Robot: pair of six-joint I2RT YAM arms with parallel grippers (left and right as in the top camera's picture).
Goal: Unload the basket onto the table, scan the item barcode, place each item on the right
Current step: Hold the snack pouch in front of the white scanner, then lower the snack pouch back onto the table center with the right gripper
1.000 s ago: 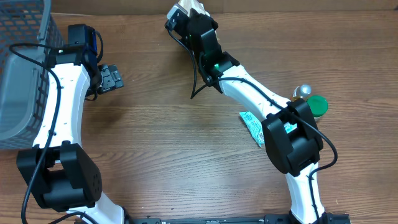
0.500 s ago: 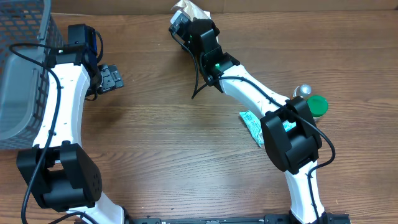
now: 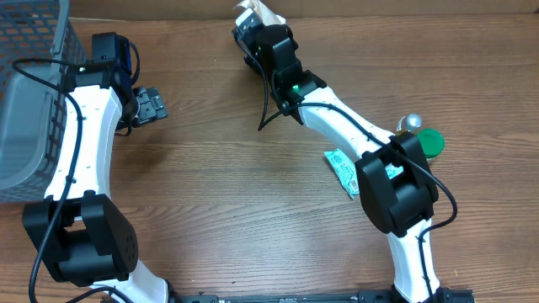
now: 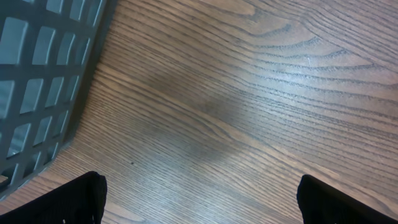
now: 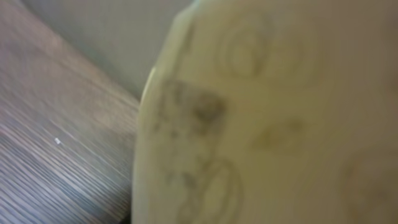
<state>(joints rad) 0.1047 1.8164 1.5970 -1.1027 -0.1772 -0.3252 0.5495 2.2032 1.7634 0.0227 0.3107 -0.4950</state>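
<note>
My right gripper (image 3: 252, 20): at the top middle of the overhead view, clenched on the cream item (image 3: 260, 10). I cannot see my own fingers in the right wrist view.
Cream item: held at the top edge of the overhead view, by the far end of the table (image 3: 219, 194). In the right wrist view it fills most of the frame, very close and blurry, with faint dark marks on it. I cannot tell if a barcode shows.
My left gripper (image 3: 155, 105): in the upper left of the overhead view, wide apart and holding nothing. In the left wrist view my black fingertips (image 4: 87, 199) sit in the two bottom corners, with bare wood between them.
Grey basket (image 3: 34, 34): upper left corner, just beside my left arm.
Teal packet (image 3: 340, 172): lying flat right of the middle, beside my right arm.
Green cap (image 3: 430, 141): at the right side, touching a small silver ball (image 3: 411, 123).
</note>
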